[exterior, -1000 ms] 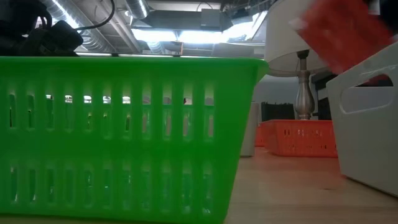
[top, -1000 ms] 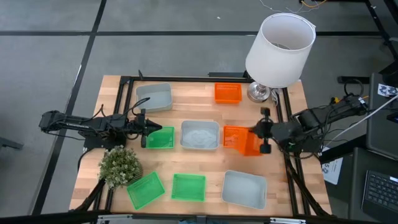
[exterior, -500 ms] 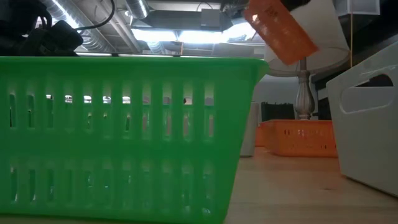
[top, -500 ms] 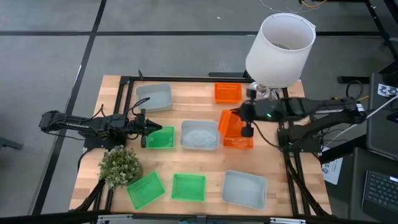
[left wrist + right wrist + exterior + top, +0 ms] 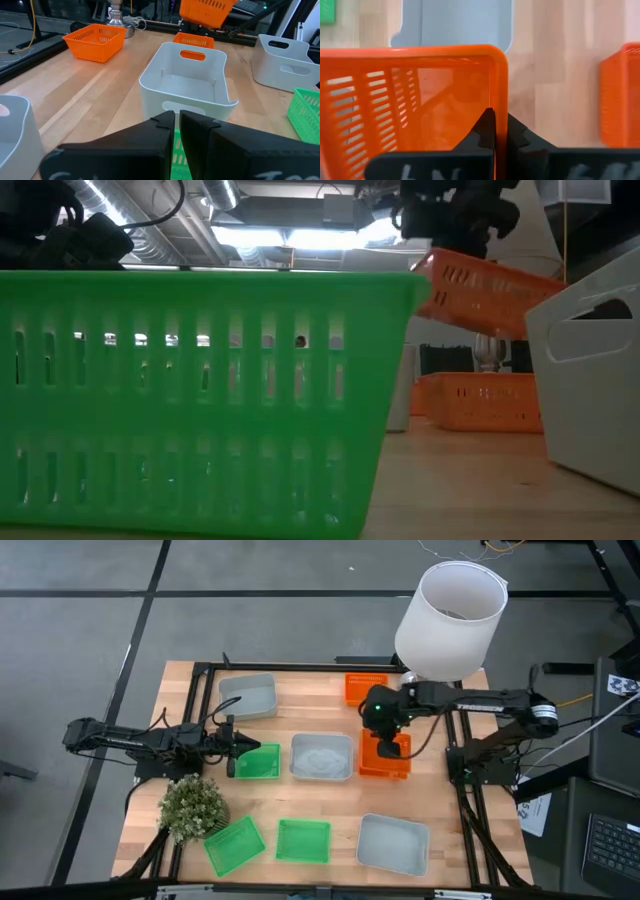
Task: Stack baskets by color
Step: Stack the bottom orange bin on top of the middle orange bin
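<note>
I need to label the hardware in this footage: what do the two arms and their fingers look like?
Both are slim, dark, jointed arms with black cables running along them. The left gripper and right gripper each end in two flat matte-black fingers. A small green light glows on the right arm.

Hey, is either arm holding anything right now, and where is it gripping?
The right gripper pinches an orange basket by its rim, lifted off the table. The left gripper is empty above a green basket.

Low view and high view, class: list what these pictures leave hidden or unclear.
- Low view: the near green basket blocks most of the table.
- High view: the right gripper covers part of the held orange basket.
- High view: the lampshade hides its own base.
</note>
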Controlling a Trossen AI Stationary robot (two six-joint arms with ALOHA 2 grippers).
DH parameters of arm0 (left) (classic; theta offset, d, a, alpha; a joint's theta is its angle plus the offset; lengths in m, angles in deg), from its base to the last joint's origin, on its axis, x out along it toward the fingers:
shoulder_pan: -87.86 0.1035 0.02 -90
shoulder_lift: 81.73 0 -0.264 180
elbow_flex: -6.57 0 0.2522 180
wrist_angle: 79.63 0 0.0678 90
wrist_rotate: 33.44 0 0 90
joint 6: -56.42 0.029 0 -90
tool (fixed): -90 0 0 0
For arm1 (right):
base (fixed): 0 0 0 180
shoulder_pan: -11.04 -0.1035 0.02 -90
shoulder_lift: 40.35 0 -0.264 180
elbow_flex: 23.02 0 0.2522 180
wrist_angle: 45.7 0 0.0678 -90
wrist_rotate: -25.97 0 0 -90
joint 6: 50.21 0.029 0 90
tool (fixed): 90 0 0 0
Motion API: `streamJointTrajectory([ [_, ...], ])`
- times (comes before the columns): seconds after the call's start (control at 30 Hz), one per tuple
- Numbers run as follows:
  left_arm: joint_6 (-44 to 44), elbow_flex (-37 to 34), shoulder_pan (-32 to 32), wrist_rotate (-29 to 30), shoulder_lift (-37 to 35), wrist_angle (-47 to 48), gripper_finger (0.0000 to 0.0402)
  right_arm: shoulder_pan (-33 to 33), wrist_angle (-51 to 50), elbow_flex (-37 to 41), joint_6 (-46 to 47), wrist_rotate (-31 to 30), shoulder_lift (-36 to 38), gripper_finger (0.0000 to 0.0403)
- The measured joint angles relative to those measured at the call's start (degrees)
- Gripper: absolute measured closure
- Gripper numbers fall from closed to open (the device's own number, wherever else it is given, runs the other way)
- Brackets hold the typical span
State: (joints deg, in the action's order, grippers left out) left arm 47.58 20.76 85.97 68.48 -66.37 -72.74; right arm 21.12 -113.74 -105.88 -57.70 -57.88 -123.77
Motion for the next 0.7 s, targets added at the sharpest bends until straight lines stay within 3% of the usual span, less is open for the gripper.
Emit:
streamJointTrajectory([
  [0.7,-0.2,0.0,0.0,0.0,0.0,0.0,0.038,0.0,-2.0,0.0,2.9,0.1,-3.0,0.0403],
])
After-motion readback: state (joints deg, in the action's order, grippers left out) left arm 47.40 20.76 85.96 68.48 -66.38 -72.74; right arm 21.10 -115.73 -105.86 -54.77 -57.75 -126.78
